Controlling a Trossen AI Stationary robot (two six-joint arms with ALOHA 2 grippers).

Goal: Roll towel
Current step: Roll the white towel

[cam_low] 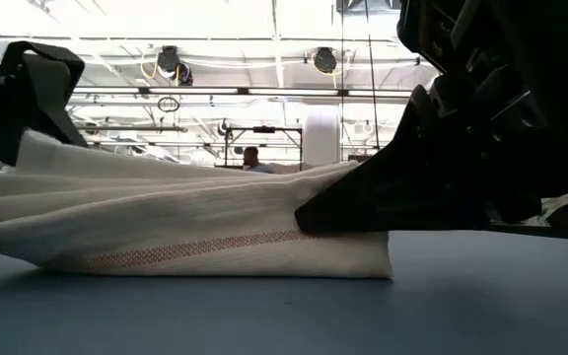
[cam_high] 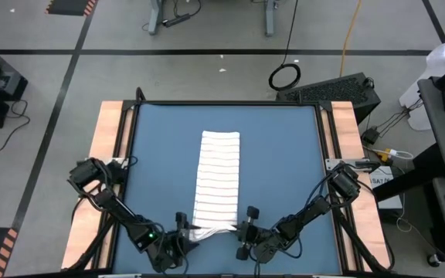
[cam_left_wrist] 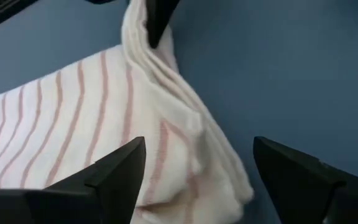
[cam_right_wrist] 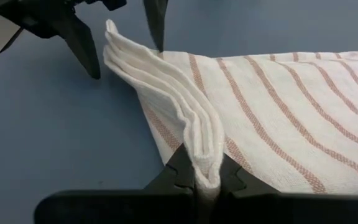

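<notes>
Blue table (cam_high: 284,170) with wooden side rails, striped towel (cam_high: 218,177) lying lengthwise at centre

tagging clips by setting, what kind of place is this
Probably a robotics lab or workshop: a blue table on a bare taped floor, cables lying about, and overhead lights and ducts in the low view.

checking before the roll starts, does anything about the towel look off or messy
Yes: the towel's near end is bunched into a lopsided ridge rather than a straight roll. The right gripper pinches one corner shut; the left gripper stands open at the other.
</notes>
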